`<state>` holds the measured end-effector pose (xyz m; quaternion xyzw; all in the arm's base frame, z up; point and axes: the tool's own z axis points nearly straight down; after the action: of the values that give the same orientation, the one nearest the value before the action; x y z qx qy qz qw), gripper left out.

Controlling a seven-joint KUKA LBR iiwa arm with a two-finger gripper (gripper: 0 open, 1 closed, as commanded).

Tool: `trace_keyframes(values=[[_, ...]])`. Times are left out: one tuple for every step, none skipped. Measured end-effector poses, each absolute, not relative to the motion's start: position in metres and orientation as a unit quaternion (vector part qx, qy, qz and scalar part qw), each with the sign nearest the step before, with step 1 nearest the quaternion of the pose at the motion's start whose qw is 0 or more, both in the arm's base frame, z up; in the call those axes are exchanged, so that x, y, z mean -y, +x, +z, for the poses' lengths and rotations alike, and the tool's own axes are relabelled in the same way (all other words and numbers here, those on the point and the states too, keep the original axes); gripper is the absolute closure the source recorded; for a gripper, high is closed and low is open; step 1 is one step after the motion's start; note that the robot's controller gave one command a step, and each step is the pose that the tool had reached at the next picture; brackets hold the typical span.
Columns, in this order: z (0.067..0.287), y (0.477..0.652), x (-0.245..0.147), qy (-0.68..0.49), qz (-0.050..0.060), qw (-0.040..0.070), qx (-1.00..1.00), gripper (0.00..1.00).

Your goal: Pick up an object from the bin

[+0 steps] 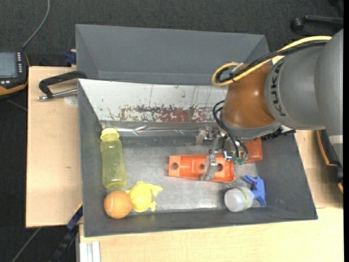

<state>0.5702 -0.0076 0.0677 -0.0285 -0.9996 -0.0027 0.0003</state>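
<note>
My gripper's fingers hid part of the orange block (188, 167); my arm (308, 86) was cut off at the right edge.

Tool (211, 166) over orange block (185, 167)

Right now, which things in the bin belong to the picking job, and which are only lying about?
In the job: gripper; flat orange block under it, mid-bin.
Lying about: yellow bottle, orange ball, yellow toy, white and blue thing.
</note>
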Motion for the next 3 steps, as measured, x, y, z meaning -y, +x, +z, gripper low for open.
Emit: trace_keyframes(values=[[0.0714, 0.5834, 0.0122, 0.065, -0.001, -0.007, 0.998, 1.00], [0.0714, 0.5834, 0.0121, 0.065, -0.001, -0.007, 0.998, 1.00], [0.0743, 0.5823, 0.0120, 0.065, -0.001, -0.005, 0.998, 1.00]])
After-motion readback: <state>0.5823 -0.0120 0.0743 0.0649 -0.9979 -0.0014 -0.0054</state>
